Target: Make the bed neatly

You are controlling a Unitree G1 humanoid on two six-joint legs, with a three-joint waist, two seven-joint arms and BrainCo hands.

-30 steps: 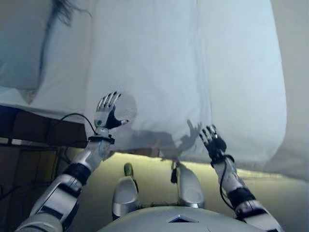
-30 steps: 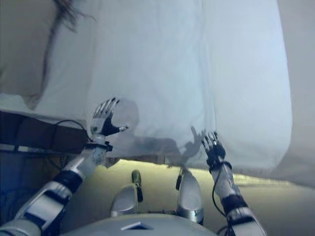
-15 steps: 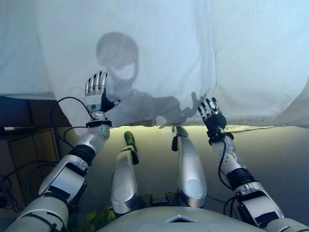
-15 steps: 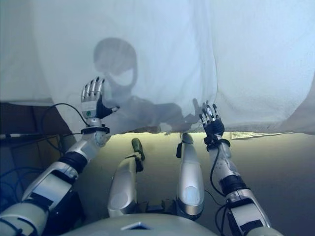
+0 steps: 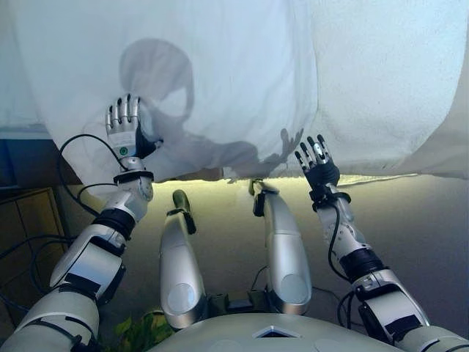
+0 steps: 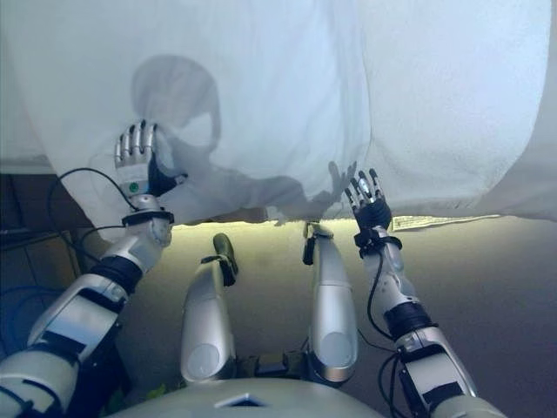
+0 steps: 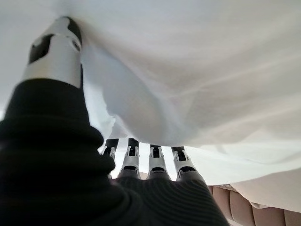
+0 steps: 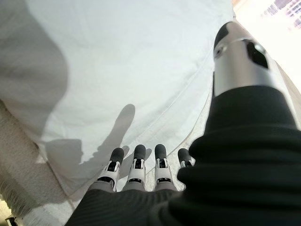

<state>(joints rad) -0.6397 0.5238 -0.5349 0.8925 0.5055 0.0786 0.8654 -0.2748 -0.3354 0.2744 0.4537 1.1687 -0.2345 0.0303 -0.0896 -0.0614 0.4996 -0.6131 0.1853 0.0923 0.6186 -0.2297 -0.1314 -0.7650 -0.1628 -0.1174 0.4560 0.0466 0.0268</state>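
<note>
A white sheet [image 5: 234, 73] hangs over the near edge of the bed, its hem just above the floor. My left hand [image 5: 124, 130] is open and raised against the sheet's left hanging edge. In the left wrist view its straight fingers [image 7: 155, 157] reach under a fold of the cloth and the thumb [image 7: 54, 52] touches it. My right hand [image 5: 317, 163] is open at the sheet's lower hem, to the right. In the right wrist view its fingers [image 8: 136, 162] are straight, pointing at the sheet and holding nothing.
A white textured blanket [image 5: 388, 73] lies under the sheet and shows on the right. A dark bed frame [image 5: 18, 158] and a wooden cabinet [image 5: 26, 220] with cables stand at the left. Green leaves [image 5: 139, 334] show low by the floor.
The whole picture has shifted, so the camera has moved. Both hands stay open at the sheet's lower edge; the left hand now sits lower against the hanging cloth.
</note>
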